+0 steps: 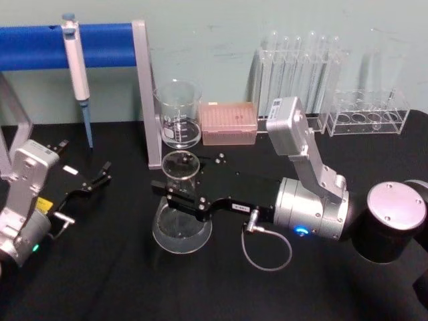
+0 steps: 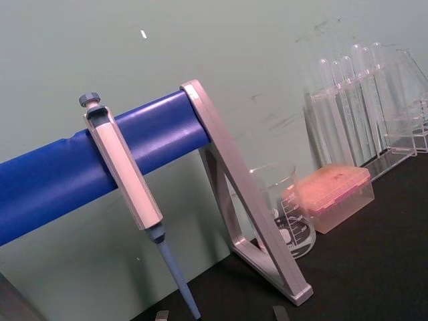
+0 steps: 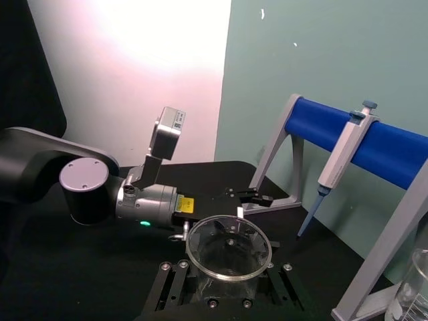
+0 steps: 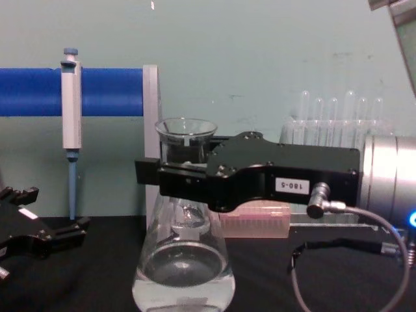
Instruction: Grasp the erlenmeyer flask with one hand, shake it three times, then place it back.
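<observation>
**Glass neck pinched in my right gripper**

The flask (image 1: 180, 234) stands on the table (image 1: 120, 281) just in front of the beaker (image 1: 178, 114), on the side nearer me. I judge it stiff, smooth and breakable, slippery under flat jaws. It is probably bottom-heavy too, since clear liquid seems to sit in its wide base. The narrow neck under the flared rim is the place to hold, as the rim would stop a slide. My right gripper (image 1: 179, 195) is there, jaws pressed against the neck from both sides and touching nothing else. My left gripper (image 1: 93, 182) sits idle well left of the beaker.
</observation>
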Controlling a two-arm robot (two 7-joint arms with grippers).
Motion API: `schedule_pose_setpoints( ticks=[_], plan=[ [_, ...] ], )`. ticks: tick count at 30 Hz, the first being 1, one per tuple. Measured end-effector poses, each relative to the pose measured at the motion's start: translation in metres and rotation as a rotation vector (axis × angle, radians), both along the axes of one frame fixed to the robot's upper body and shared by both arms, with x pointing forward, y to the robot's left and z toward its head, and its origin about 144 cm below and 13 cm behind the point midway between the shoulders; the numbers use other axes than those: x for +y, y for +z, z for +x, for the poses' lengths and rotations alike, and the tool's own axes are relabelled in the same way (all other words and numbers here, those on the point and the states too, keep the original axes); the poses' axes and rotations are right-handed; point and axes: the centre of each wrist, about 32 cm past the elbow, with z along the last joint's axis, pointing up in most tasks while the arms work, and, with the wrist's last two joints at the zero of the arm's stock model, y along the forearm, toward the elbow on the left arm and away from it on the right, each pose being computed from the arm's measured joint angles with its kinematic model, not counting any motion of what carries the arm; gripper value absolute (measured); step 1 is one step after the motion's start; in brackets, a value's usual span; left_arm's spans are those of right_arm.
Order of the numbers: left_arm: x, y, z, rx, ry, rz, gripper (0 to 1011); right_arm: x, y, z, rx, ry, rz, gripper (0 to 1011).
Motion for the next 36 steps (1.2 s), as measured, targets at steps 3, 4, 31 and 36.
schedule_pose_setpoints(
  ticks=[3, 4, 31, 36],
  plan=[
    [0.000, 0.000, 0.000, 0.000, 0.000, 0.000, 1001, 0.000, 0.000, 0.000, 0.001, 0.004, -0.001, 448],
    [0.000, 0.000, 0.000, 0.000, 0.000, 0.000, 1001, 0.000, -0.001, 0.001, 0.001, 0.001, -0.001, 448],
    [0.000, 0.000, 0.000, 0.000, 0.000, 0.000, 1001, -0.031, 0.001, 0.026, -0.031, -0.349, 0.039, 448],
    [0.000, 0.000, 0.000, 0.000, 0.000, 0.000, 1001, -0.040, 0.002, 0.030, -0.039, -0.418, 0.043, 448]
  ],
)
